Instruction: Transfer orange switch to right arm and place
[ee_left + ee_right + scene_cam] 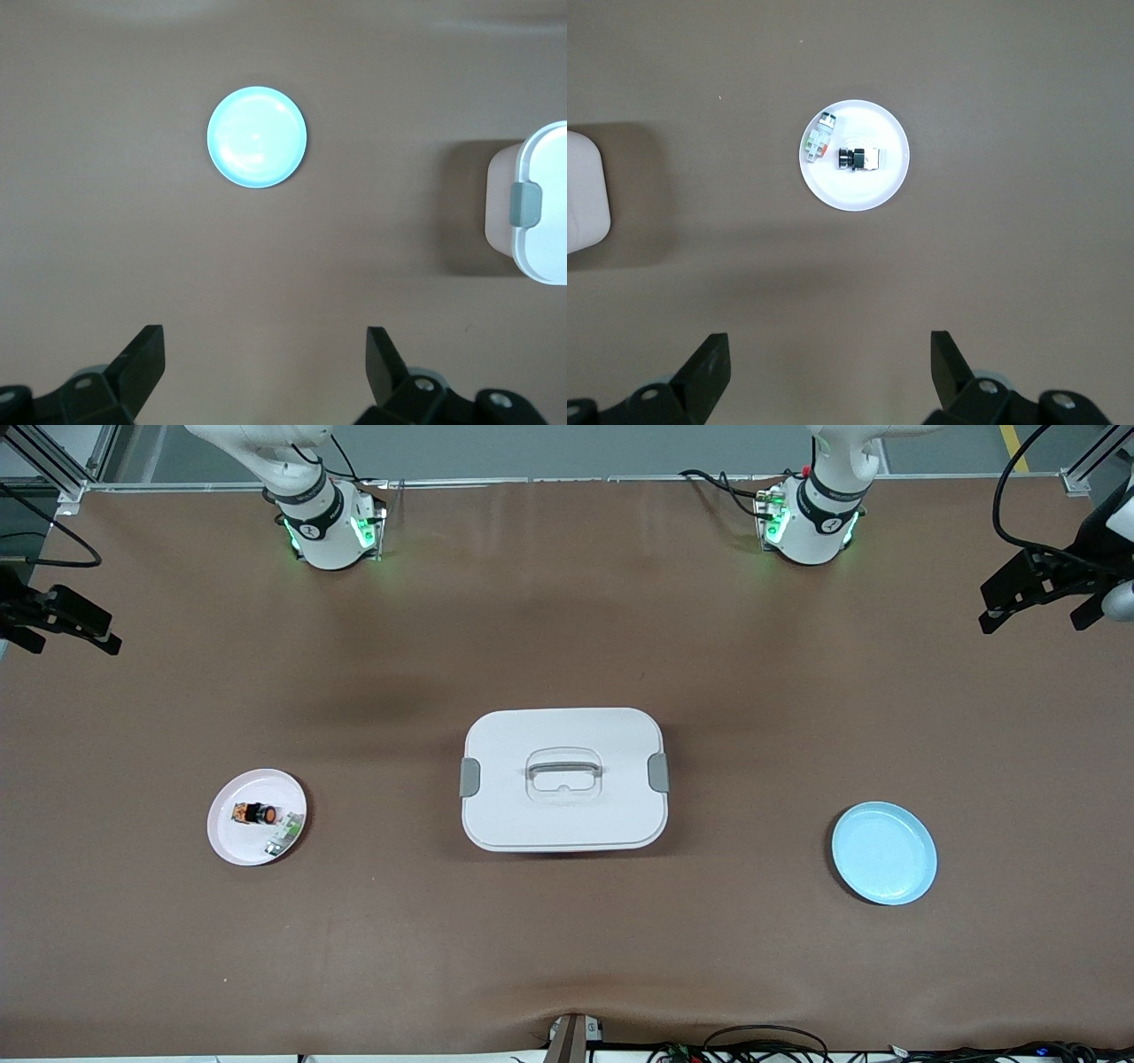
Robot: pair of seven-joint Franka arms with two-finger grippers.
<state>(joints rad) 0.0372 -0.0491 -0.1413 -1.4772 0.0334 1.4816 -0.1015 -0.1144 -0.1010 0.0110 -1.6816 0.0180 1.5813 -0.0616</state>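
The orange switch (254, 812), a tiny black part with an orange cap, lies on its side on the pink plate (232, 841) toward the right arm's end of the table. It also shows in the right wrist view (859, 159), beside a small white-and-green flat part (818, 138). My right gripper (78, 625) is open and empty, high over the table's edge at that end; in its wrist view (830, 372) the plate (873, 190) lies well apart from it. My left gripper (1036, 613) is open and empty, high over the table's edge at the left arm's end (266, 372).
A white lidded box (564, 778) with a handle stands at the table's middle, and shows in the left wrist view (539, 204). An empty light-blue plate (884, 853) lies toward the left arm's end, also in the left wrist view (257, 136).
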